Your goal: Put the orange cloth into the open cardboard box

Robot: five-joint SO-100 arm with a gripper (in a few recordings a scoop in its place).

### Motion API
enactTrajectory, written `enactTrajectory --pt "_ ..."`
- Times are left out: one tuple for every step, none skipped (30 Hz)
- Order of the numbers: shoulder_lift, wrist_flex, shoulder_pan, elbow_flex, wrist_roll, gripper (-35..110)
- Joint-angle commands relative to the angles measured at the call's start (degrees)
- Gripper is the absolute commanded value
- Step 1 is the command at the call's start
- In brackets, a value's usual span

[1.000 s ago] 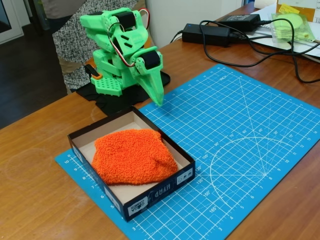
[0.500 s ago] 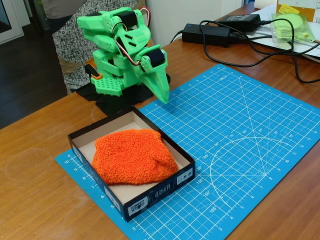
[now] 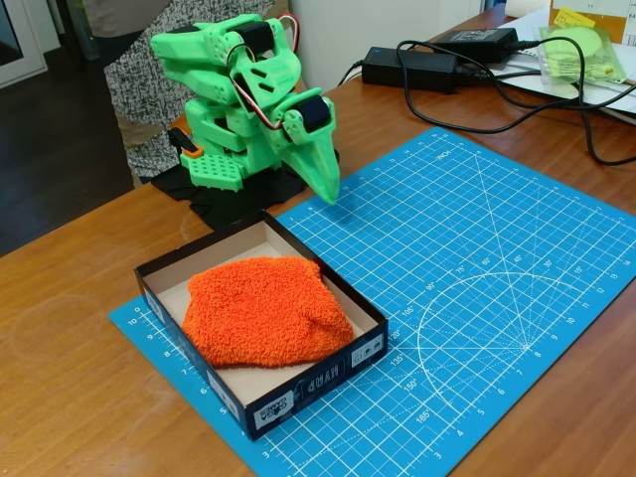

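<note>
We find bright orange fluffy terry cloth [image 3: 266, 310] lying inside shallow black-walled cardboard box [image 3: 360, 345], bunched, covering most of beige floor. Box sits on left corner of blue gridded cutting mat [image 3: 477, 298], on brown wooden table [image 3: 70, 338]. We note green two-finger gripper [image 3: 329, 195] of folded green arm [image 3: 238, 89] behind box, tip pointing down at mat edge, apart from cloth, fingers together, nothing held. Black power bricks [image 3: 412, 68] and cables at far table edge, near pale green packet [image 3: 581, 52].
</note>
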Motion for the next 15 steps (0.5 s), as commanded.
enactTrajectory --pt "0.79 0.97 0.79 0.00 -0.44 0" --pt "0.79 0.97 0.79 0.00 -0.35 0" --pt "0.79 0.97 0.97 0.00 -0.18 0" --pt "0.79 0.97 1.14 0.00 -0.09 0" --pt "0.79 0.97 1.05 0.00 0.00 0" --pt "0.79 0.97 0.97 0.00 -0.18 0" --pt "0.79 0.97 1.05 0.00 -0.18 0" --pt "0.79 0.97 1.14 0.00 0.00 0" --pt "0.79 0.97 1.14 0.00 0.00 0" --pt "0.79 0.97 1.14 0.00 0.00 0" --pt "0.79 0.97 1.14 0.00 0.00 0" --pt "0.79 0.97 1.14 0.00 0.00 0" --pt "0.79 0.97 1.14 0.00 0.00 0" --pt "0.79 0.97 1.14 0.00 0.00 0" --pt "0.79 0.97 1.14 0.00 0.00 0"
